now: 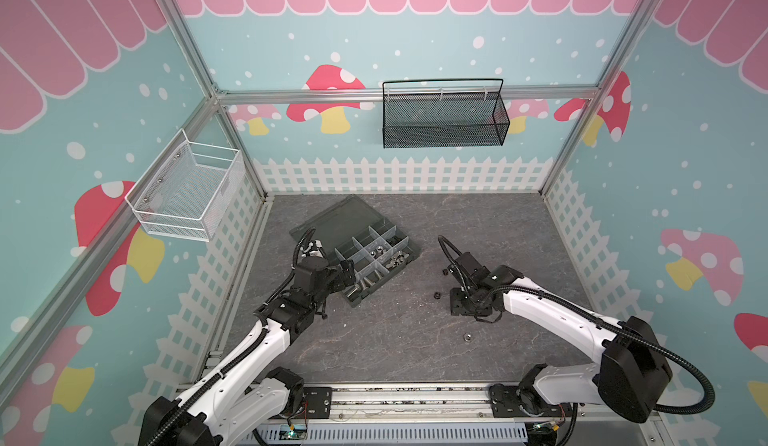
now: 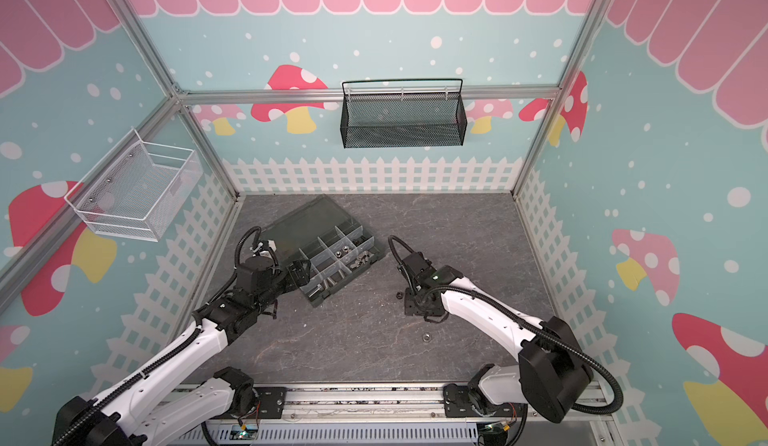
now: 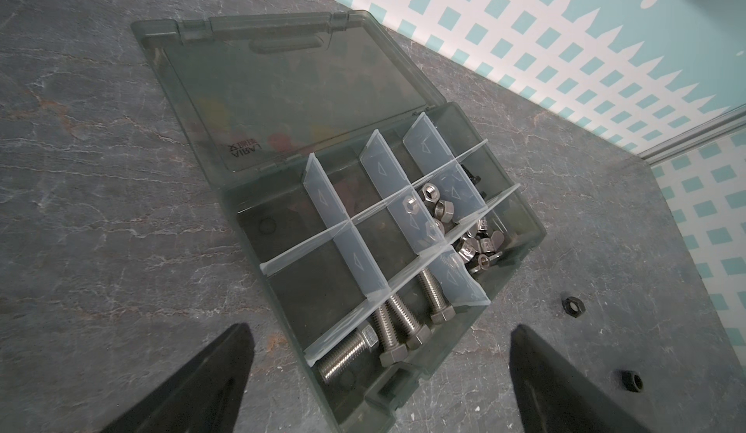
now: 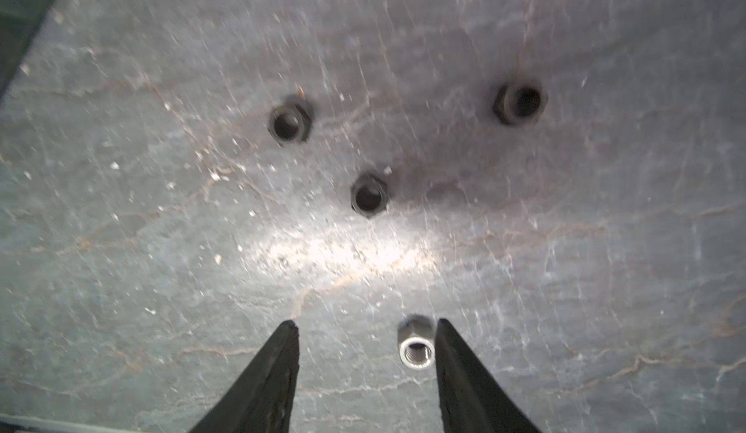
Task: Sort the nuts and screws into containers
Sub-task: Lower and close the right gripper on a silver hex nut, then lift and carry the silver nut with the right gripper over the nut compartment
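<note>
Your left claw (image 3: 381,328) gapes over the organiser box (image 3: 387,406). Your right claw (image 4: 366,323) is apart, silver nut (image 4: 415,346) between its fingers (image 4: 464,382).

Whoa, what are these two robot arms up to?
They're sorting hardware into an organiser box. The left pincer hangs open over the box, which already holds silver screws and nuts, split by dividers. The right pincer is open low over the table, a silver nut between its fingers and three black nuts lying beyond.
</note>
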You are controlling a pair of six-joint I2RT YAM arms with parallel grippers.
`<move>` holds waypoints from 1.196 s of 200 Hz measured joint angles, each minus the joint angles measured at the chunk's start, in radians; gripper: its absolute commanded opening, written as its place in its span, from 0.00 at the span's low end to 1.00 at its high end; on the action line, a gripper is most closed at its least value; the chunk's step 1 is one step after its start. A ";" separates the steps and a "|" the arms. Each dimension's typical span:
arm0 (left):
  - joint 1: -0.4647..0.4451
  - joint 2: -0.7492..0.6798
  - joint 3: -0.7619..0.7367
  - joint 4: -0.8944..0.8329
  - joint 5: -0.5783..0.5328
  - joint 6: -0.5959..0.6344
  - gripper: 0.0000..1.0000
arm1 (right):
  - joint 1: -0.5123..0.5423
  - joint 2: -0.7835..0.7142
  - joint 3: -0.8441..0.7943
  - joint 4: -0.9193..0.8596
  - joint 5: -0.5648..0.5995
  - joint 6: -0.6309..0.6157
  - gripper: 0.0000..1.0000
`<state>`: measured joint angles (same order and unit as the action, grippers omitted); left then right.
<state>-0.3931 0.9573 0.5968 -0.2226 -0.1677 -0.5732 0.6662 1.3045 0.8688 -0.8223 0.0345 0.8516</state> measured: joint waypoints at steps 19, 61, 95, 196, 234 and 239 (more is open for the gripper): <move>0.000 0.011 0.000 0.001 0.000 -0.003 0.99 | 0.000 -0.032 -0.063 -0.017 -0.035 0.018 0.56; 0.000 0.030 0.000 0.010 0.007 -0.012 0.99 | 0.000 -0.044 -0.134 -0.027 -0.075 0.033 0.54; 0.000 0.032 0.000 0.012 0.008 -0.022 0.99 | 0.000 -0.015 -0.142 -0.008 -0.080 0.032 0.49; 0.000 0.035 0.000 0.018 0.008 -0.026 0.99 | -0.005 0.057 -0.188 0.054 -0.078 0.017 0.39; 0.000 0.035 0.000 0.018 0.008 -0.026 0.99 | -0.011 0.061 -0.198 0.055 -0.072 0.018 0.36; 0.000 0.035 0.000 0.018 0.008 -0.026 0.99 | -0.012 0.061 -0.198 0.055 -0.072 0.018 0.36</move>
<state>-0.3931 0.9924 0.5968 -0.2043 -0.1600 -0.5995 0.6540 1.3659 0.6704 -0.7670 -0.0376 0.8700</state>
